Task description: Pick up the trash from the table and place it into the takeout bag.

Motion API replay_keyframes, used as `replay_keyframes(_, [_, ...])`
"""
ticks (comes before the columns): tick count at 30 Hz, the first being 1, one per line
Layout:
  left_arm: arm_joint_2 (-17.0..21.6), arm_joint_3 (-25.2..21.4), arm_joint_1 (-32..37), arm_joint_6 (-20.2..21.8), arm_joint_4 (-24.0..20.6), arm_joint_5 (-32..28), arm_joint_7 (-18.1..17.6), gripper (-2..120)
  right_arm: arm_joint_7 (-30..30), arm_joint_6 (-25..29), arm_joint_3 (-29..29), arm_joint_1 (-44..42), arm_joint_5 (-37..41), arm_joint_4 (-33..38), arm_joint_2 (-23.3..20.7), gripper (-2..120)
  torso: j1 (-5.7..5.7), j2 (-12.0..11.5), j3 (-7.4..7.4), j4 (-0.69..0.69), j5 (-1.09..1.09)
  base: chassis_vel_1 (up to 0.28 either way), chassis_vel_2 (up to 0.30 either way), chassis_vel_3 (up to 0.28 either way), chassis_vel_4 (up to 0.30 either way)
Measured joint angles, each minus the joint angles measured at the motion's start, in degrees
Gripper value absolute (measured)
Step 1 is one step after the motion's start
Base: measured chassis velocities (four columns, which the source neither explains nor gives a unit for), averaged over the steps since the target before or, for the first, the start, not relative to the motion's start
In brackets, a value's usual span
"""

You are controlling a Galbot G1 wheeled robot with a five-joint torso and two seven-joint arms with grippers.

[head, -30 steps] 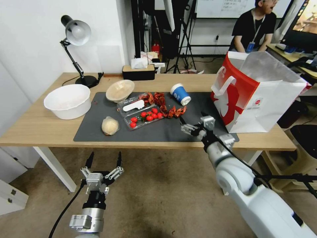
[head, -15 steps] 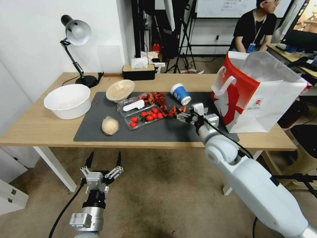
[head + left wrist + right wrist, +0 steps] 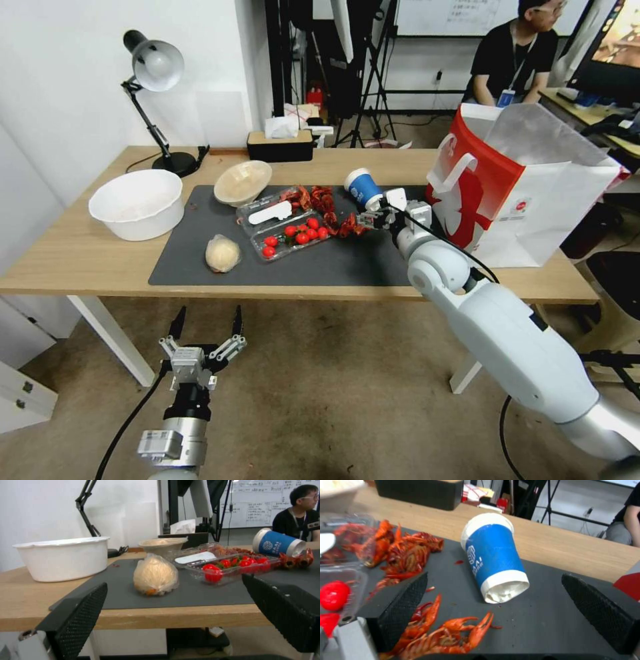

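A blue paper cup (image 3: 363,189) lies on its side on the dark mat (image 3: 200,263) of the table (image 3: 73,257). My right gripper (image 3: 371,218) hovers open just in front of the cup's base, its fingers (image 3: 403,605) spread to either side without touching it. The beige bowl (image 3: 242,181) sits at the mat's far left corner and the plastic-wrapped lump (image 3: 222,253) near its front. At the table's right end the takeout bag (image 3: 527,193) stands upright and open. In front of the table's front edge, my left gripper (image 3: 207,323) hangs open, facing the lump (image 3: 155,576).
Red crayfish shells (image 3: 321,199) lie scattered beside the cup and under the right gripper (image 3: 420,552). A clear tray of tomatoes (image 3: 290,233) occupies the mat's middle. A big white bowl (image 3: 137,203), a desk lamp (image 3: 157,67) and a tissue box (image 3: 280,145) stand at the left and back.
My right gripper has moved forward and leftward from the mat's front right edge up to the blue cup, staying open. The left arm has hardly moved.
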Motion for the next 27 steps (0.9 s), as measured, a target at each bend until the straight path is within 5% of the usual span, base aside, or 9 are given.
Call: replay_keyframes(27, [0.18,0.11,-1.15,-0.18,1.05,-0.73,-0.04,100,-5.66,-0.39,-8.56,13.35,2.71,-20.11,4.03,100,-0.01,0.00,0.00,0.00,0.00,0.000,0.000,0.000,0.000])
